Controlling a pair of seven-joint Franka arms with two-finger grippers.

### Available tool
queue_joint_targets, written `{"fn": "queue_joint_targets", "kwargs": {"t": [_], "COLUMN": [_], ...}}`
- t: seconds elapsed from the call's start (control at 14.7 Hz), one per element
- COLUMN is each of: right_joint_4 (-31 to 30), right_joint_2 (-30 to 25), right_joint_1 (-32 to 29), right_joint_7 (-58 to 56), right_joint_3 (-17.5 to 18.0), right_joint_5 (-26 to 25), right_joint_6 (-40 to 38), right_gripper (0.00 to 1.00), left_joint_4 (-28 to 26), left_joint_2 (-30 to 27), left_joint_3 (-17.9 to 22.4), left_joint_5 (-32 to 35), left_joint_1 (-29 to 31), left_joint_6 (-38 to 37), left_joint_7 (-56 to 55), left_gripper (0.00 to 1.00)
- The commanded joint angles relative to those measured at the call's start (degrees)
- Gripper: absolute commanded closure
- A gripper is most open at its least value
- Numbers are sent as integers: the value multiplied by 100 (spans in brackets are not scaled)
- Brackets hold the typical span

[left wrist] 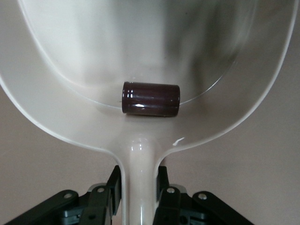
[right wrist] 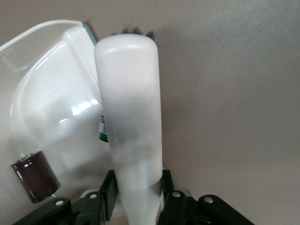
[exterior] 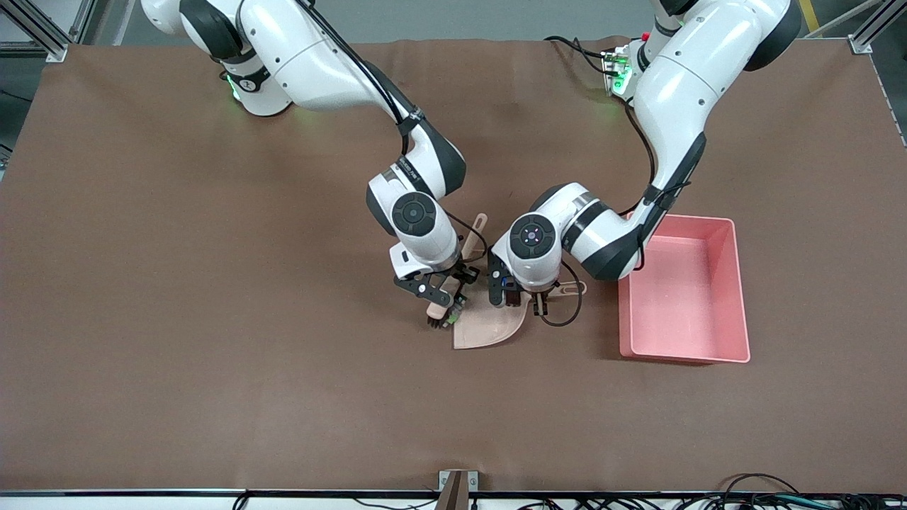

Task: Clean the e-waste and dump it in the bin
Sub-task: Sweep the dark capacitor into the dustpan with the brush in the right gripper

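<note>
My left gripper (exterior: 528,301) (left wrist: 139,180) is shut on the handle of the beige dustpan (exterior: 489,327), which is held above the table. The dark maroon cylinder (left wrist: 151,99) lies inside the dustpan (left wrist: 70,70), near its handle; it also shows in the right wrist view (right wrist: 33,176). My right gripper (exterior: 443,290) (right wrist: 136,187) is shut on a beige brush (exterior: 438,309) (right wrist: 131,117), with its dark bristles (right wrist: 136,32) down at the dustpan's open edge. A green bit of the whitish-grey component (exterior: 451,320) (right wrist: 102,132) peeks out beside the brush at that edge; the rest is hidden. The pink bin (exterior: 737,283) stands toward the left arm's end of the table.
The brown mat (exterior: 212,319) covers the table. A cable (exterior: 567,315) loops from the left wrist between the dustpan and the bin. The bin stands close beside the left arm's elbow.
</note>
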Motion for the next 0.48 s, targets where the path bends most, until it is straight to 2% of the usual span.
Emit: {"fn": "queue_joint_targets", "kwargs": {"t": [0.0,0.2,0.41], "right_joint_4": [-1,-79,-141], "right_joint_2": [-101,-224,-225], "right_joint_1": [-83,-179,-241], "right_joint_7": [-278,-681,-971], "right_joint_3": [-4,-30,-48], "right_joint_5": [87,70,-70], "right_joint_6": [-336,-669,-653], "right_gripper": [100,100,100], "left_joint_4": [63,63,72], "left_joint_2": [10,1,19], "left_joint_3": [12,12,12], "left_joint_5": [11,11,2], "left_joint_1": [-41,-41,-59], "left_joint_6": [-212,-212,-212], "left_joint_7": [-34,-34,-34], "left_gripper": [78,78,78]}}
